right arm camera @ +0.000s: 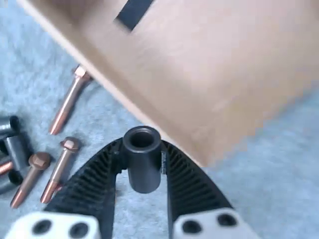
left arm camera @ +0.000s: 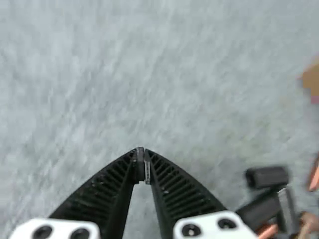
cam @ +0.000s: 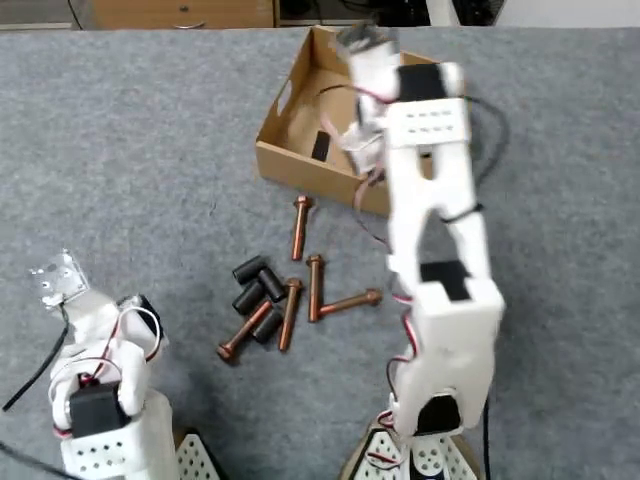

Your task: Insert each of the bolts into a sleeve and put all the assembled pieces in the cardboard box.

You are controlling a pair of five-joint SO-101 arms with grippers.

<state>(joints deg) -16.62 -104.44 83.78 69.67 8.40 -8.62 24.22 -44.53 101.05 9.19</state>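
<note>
- We see the right gripper (right arm camera: 142, 149) with its fingers clamped on a black cylindrical sleeve (right arm camera: 142, 167), whose open end faces the wrist camera.
- The held sleeve sits close to the near wall of the open brown cardboard box (right arm camera: 199, 74), held up well above the grey tabletop (right arm camera: 279, 164).
- In the high view the box (cam: 275, 150) stands at the far side of the tabletop. The right arm (cam: 440, 230) stretches over it and covers much of its inside, so we cannot tell what lies there.
- The left gripper (left arm camera: 140, 167) has its fingers pressed together tip to tip with nothing between them. It hangs over bare tabletop at the near left (cam: 60, 278), well apart from the box.
- Five copper-coloured bolts (cam: 315, 287) lie loose on the tabletop in front of the box, between the two arms.
- A few loose black sleeves (cam: 248, 297) lie bunched just beside the bolts, some touching them.
</note>
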